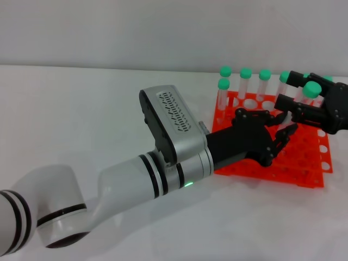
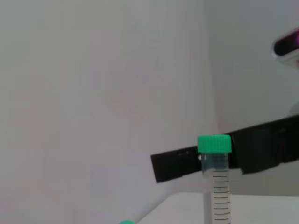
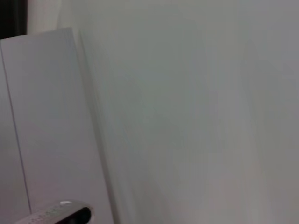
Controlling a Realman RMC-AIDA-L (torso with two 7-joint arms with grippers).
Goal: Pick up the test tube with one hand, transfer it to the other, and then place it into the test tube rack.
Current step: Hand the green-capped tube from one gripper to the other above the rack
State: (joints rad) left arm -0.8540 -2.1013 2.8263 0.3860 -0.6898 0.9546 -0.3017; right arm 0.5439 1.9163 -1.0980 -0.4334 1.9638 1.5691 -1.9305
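Observation:
The orange test tube rack stands at the right of the table. My right gripper hovers over the rack's far right part, open around a test tube whose green cap sticks up between its fingers. My left gripper, on the thick white arm, reaches over the rack just below and left of the right one, with its fingers closed on that tube. The left wrist view shows an upright green-capped tube close by; it is the tube in my left gripper. The right wrist view shows mostly wall.
Several other green-capped tubes stand in the rack's back row, left of the grippers. The left forearm reaches over the table from the left of the rack. The white wall is close behind the rack.

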